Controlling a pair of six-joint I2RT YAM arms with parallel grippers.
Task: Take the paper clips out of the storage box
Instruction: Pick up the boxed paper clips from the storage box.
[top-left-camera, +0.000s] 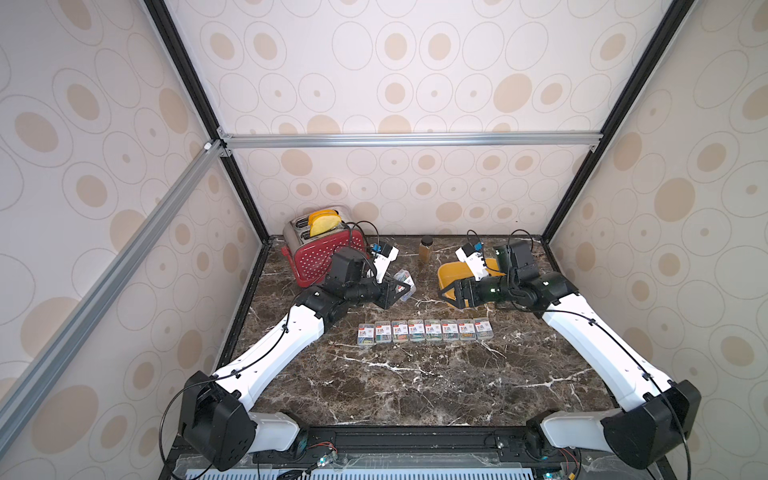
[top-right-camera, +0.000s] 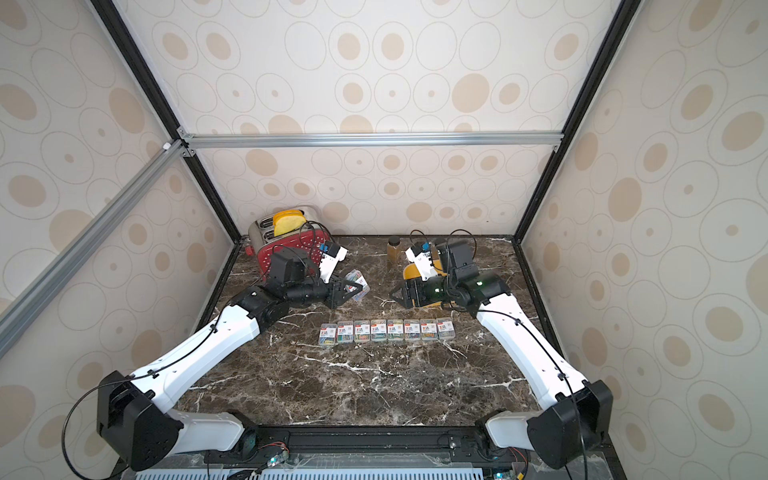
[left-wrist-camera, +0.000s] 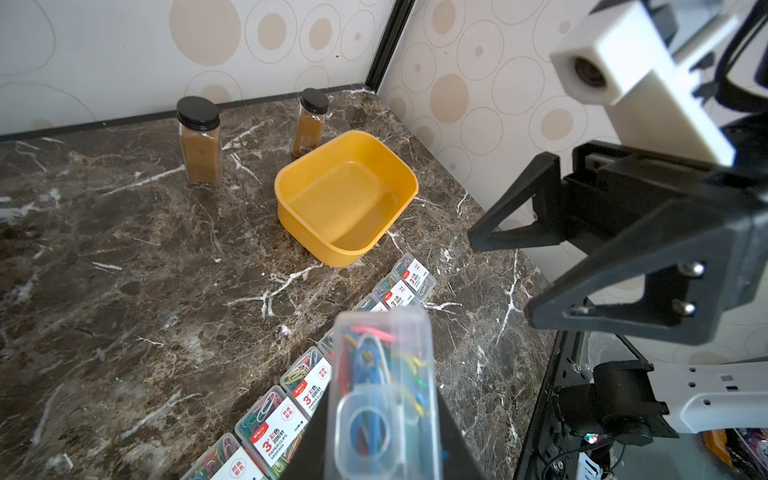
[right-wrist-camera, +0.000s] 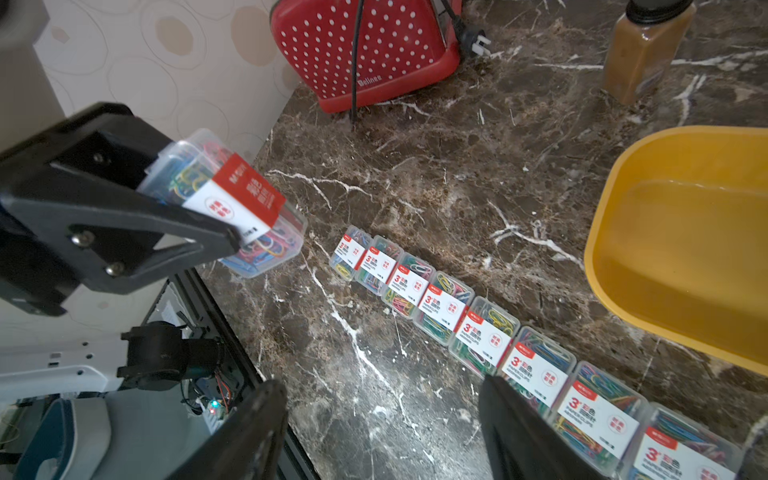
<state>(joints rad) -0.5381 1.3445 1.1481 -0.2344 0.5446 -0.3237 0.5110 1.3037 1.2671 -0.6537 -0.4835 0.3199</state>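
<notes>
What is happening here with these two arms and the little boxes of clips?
The left gripper is shut on one case of paper clips and holds it in the air above the marble table. Eight more cases lie in a row on the table. The yellow storage box is empty, so no case is left in it. The right gripper is open near the box and holds nothing.
</notes>
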